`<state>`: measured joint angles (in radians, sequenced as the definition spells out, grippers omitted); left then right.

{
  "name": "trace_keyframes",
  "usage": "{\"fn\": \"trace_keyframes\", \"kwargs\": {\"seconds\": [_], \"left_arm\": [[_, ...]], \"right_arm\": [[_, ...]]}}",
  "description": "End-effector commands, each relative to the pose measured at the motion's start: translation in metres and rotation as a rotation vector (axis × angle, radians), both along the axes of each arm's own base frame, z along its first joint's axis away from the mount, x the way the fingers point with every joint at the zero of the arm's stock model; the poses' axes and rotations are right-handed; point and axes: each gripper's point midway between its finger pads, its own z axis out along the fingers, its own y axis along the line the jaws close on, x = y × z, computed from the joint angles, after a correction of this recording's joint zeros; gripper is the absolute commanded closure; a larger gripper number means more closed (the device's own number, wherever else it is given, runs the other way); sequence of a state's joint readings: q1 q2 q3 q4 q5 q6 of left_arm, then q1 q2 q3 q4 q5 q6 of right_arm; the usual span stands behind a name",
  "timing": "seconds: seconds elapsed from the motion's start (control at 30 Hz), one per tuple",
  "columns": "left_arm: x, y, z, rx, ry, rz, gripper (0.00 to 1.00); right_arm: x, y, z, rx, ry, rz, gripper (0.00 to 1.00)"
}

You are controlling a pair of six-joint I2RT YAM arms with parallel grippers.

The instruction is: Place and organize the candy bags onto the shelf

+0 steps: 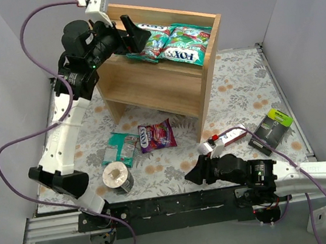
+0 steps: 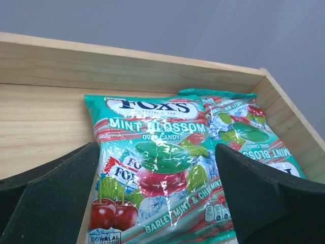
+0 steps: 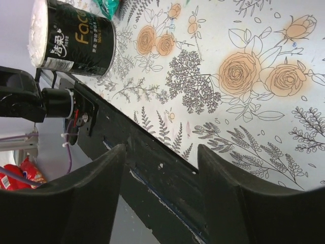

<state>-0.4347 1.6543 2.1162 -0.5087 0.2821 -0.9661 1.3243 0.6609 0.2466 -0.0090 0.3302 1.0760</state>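
Top external shows two green-teal FOX'S bags lying flat side by side on the top tier of the shelf, the left bag and the right bag. Their edges meet, and both sit toward the shelf's right side panel. From this angle the lower tier looks empty. Two more bags lie on the table just in front of the shelf. The teal bag is off the shelf's front left corner, and the purple bag is beside it, nearer the middle of the shelf's front. The left gripper hangs over the left part of the shelf's top tier, pointing at the left bag. In the left wrist view its jaws stand wide, with the dark fingers flanking the near end of that bag. They are not closed on it, and whether they touch it cannot be told. The right gripper is low at the table's near edge, well in front of the shelf's right half. Its jaws are parted with nothing between them. A toilet paper roll stands in front of the shelf's left side, just past the teal bag. A red-and-white box lies near the shelf's right front corner. A black packet with a green end lies farther to the shelf's right.
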Motion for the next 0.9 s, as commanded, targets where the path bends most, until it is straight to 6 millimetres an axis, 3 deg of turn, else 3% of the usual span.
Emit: {"fn": "trace_keyframes", "kwargs": {"seconds": [0.0, 0.07, 0.1, 0.2, 0.23, 0.27, 0.33, 0.43, 0.47, 0.5, 0.57, 0.63, 0.67, 0.7, 0.73, 0.87], "left_arm": [[-0.045, 0.041, 0.069, -0.075, -0.168, 0.113, 0.02], [-0.047, 0.056, 0.069, -0.084, -0.170, 0.186, 0.02], [-0.062, 0.067, 0.080, -0.106, -0.194, 0.209, 0.02], [-0.075, 0.084, 0.072, -0.122, -0.182, 0.264, 0.02], [-0.092, 0.099, 0.079, -0.151, -0.193, 0.302, 0.02], [-0.092, 0.101, 0.066, -0.144, -0.160, 0.312, 0.02], [-0.115, 0.113, 0.061, -0.175, -0.137, 0.325, 0.02], [-0.125, 0.122, 0.024, -0.158, -0.034, 0.357, 0.02], [-0.139, 0.131, 0.023, -0.200, -0.018, 0.374, 0.02], [-0.135, 0.132, -0.007, -0.179, 0.049, 0.397, 0.02], [-0.151, 0.140, -0.033, -0.199, 0.116, 0.420, 0.02], [-0.150, 0.138, -0.091, -0.143, 0.254, 0.434, 0.02], [-0.157, 0.137, -0.103, -0.180, 0.307, 0.436, 0.09], [-0.161, 0.130, -0.119, -0.183, 0.351, 0.400, 0.10], [-0.160, 0.121, -0.157, -0.160, 0.416, 0.370, 0.11], [-0.175, 0.105, -0.211, -0.194, 0.580, 0.309, 0.10]], "right_arm": [[0.007, -0.002, 0.006, -0.011, -0.018, -0.035, 0.29], [0.010, -0.003, 0.009, -0.017, -0.034, -0.045, 0.22], [0.011, -0.003, 0.013, -0.023, -0.063, -0.035, 0.19], [0.017, -0.003, 0.022, -0.025, -0.104, -0.044, 0.13], [0.020, -0.005, 0.025, -0.024, -0.118, -0.061, 0.13], [0.023, -0.005, 0.026, -0.027, -0.126, -0.072, 0.12], [0.028, -0.005, 0.031, -0.031, -0.154, -0.086, 0.12], [0.033, -0.004, 0.033, -0.052, -0.181, -0.095, 0.12], [0.033, -0.004, 0.032, -0.061, -0.187, -0.094, 0.13], [0.034, -0.003, 0.032, -0.067, -0.194, -0.090, 0.13], [0.036, -0.003, 0.030, -0.093, -0.205, -0.092, 0.15], [0.036, -0.005, 0.025, -0.125, -0.205, -0.089, 0.16], [0.036, -0.005, 0.027, -0.128, -0.205, -0.088, 0.16], [0.037, -0.006, 0.026, -0.134, -0.205, -0.089, 0.16], [0.037, -0.006, 0.027, -0.135, -0.206, -0.091, 0.16], [0.037, -0.011, 0.024, -0.149, -0.200, -0.102, 0.16]]}}
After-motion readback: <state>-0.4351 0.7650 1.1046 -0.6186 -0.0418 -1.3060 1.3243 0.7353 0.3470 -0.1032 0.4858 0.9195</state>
